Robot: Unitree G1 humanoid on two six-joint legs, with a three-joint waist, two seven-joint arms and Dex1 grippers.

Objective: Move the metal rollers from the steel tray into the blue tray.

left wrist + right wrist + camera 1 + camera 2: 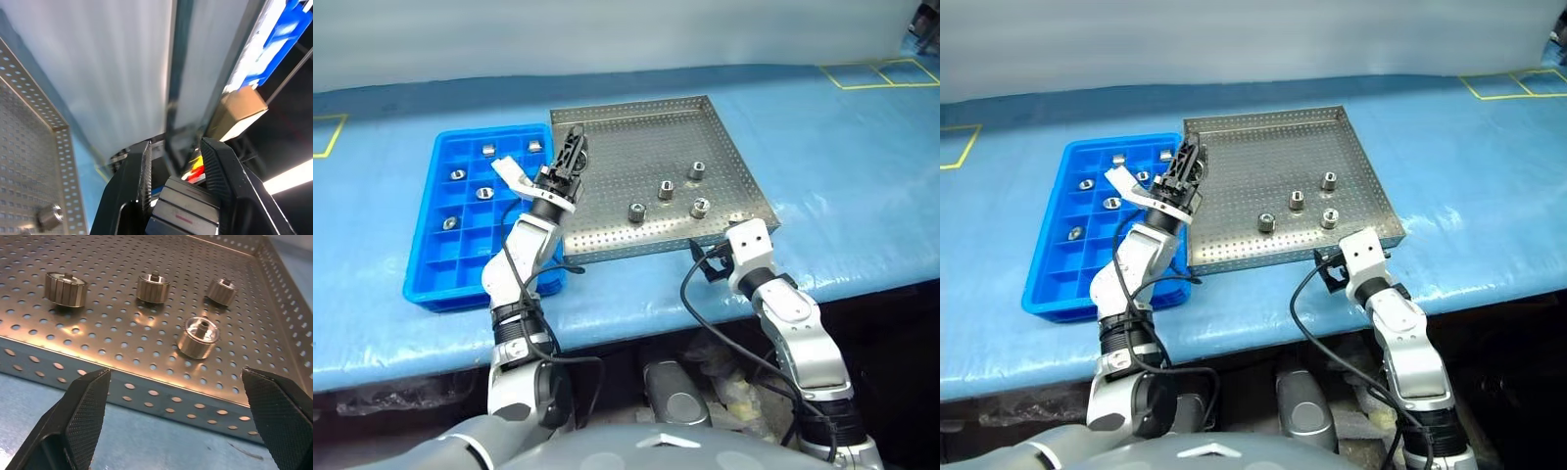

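Note:
The steel tray (607, 230) lies on the blue table with several metal rollers on it, among them one at the front (635, 211) and one near the right rim (198, 337). To its left sits the blue tray (426, 274), with several rollers (458, 174) in separate compartments. My left gripper (572, 145) is raised over the seam between the two trays, pointing up and away. Its fingers (142, 166) stand close together with a metal roller between them. My right gripper (175, 373) is wide open and empty, low at the steel tray's near right rim, facing the rollers.
Yellow tape squares (881, 73) mark the blue table covering at the far right and far left. The table's front edge (636, 328) runs just below both trays. Black cables (705, 313) hang from both wrists.

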